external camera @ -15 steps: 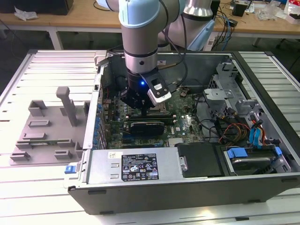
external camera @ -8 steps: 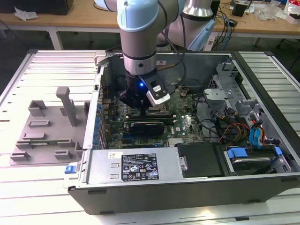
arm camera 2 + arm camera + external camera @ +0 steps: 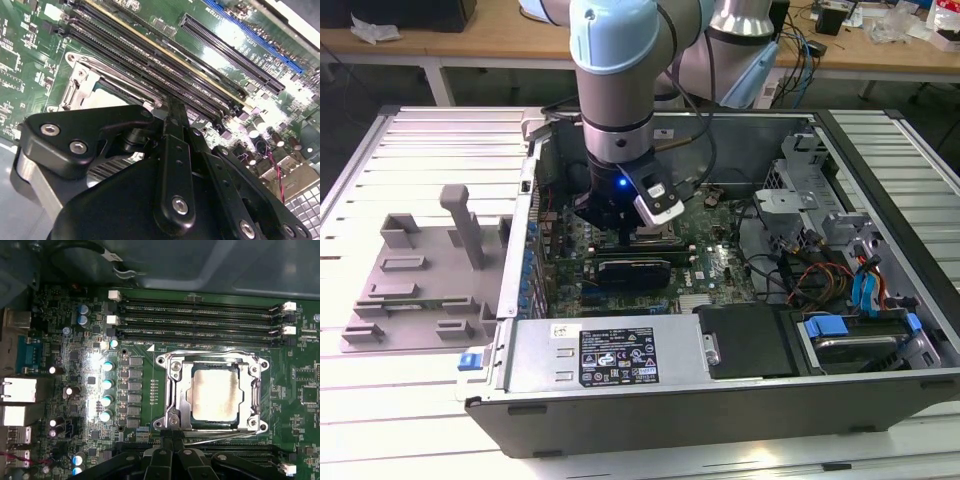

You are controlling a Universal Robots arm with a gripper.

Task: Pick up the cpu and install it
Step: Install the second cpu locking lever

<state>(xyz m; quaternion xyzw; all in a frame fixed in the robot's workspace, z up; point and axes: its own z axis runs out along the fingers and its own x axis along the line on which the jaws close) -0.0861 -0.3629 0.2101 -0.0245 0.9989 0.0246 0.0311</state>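
Robotics lab or workshop: open computer case (image 3: 740, 390) lying on a slatted metal table (image 3: 420, 150), grey fixture tray (image 3: 420, 270) on exterior view's left, cluttered wooden workbenches (image 3: 500, 45) with cables (image 3: 800, 60) at far side.

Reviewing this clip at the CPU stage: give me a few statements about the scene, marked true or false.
1. The cpu lies inside the socket frame on the motherboard. True.
2. The gripper holds the cpu in the air. False: the chip sits in the socket, with the fingers meeting beside the frame.
3. The arm reaches down into the open computer case. True.
4. The grey plastic fixture lies inside the case. False: it rests on the table, at the exterior view's left of the case.
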